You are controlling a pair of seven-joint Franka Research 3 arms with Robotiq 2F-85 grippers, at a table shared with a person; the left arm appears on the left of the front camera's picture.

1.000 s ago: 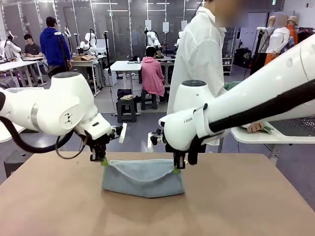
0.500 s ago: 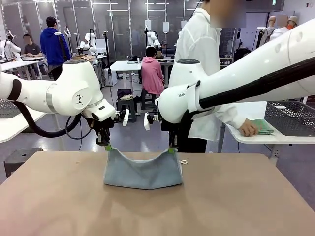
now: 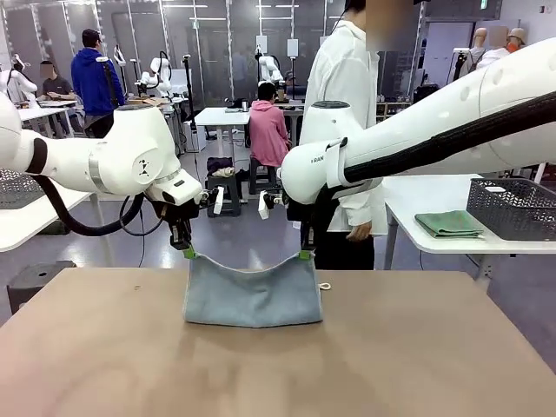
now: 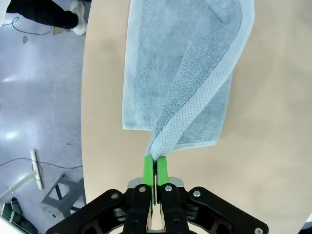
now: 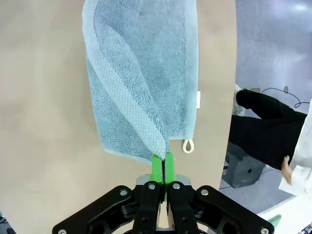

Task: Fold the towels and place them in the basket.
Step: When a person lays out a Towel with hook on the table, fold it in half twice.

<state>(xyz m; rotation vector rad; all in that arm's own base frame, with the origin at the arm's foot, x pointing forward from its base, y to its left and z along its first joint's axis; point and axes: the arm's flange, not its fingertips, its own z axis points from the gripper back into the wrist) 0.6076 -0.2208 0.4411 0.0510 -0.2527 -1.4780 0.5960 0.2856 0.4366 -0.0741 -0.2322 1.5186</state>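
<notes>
A pale blue-grey towel hangs doubled over the brown table, its lower fold resting on the top. My left gripper is shut on the towel's upper left corner, and my right gripper is shut on the upper right corner. The left wrist view has the towel running up from the pinched green pads of that gripper. In the right wrist view the towel hangs from that gripper, with its white loop near the table's edge. A dark grey basket stands on the white side table at far right.
A folded green cloth lies beside the basket on the white side table. A person in a white coat stands past the far edge, one hand hanging down. The near half of the brown table is bare.
Both grippers have lifted the towel's corners up and carried them toward the far edge. The person's hand has come off the green cloth.
</notes>
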